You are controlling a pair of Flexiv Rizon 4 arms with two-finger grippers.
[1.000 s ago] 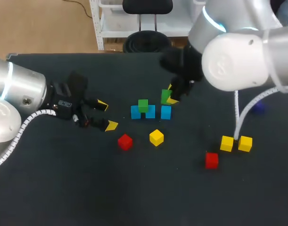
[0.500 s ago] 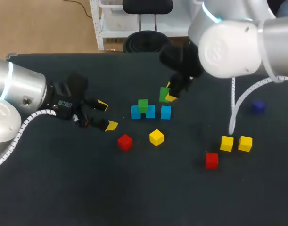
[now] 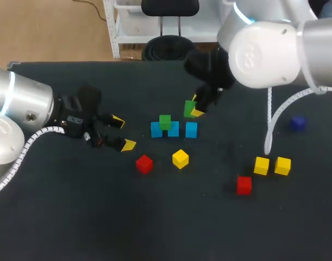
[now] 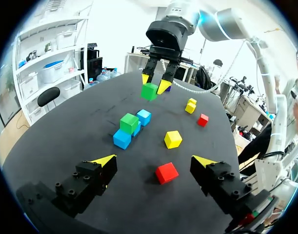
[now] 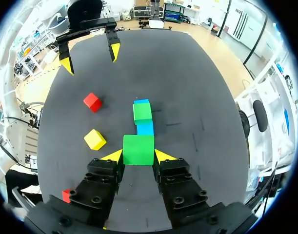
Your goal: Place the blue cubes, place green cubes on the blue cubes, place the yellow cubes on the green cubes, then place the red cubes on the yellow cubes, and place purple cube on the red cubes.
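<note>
My right gripper is shut on a green cube, held in the air just behind the right end of a row of three blue cubes. In the right wrist view the held green cube fills the gap between the fingers, above the blue row. A second green cube sits on top of the blue row. My left gripper hovers open left of the row, with a red cube on the table ahead of it, between its fingers' lines.
A yellow cube lies in front of the row, beside the red cube. Two yellow cubes and another red cube lie at the front right. A purple cube sits at the far right.
My right arm has drawn back very slightly with the green cube, uncovering more of the purple cube. The left arm has not moved.
</note>
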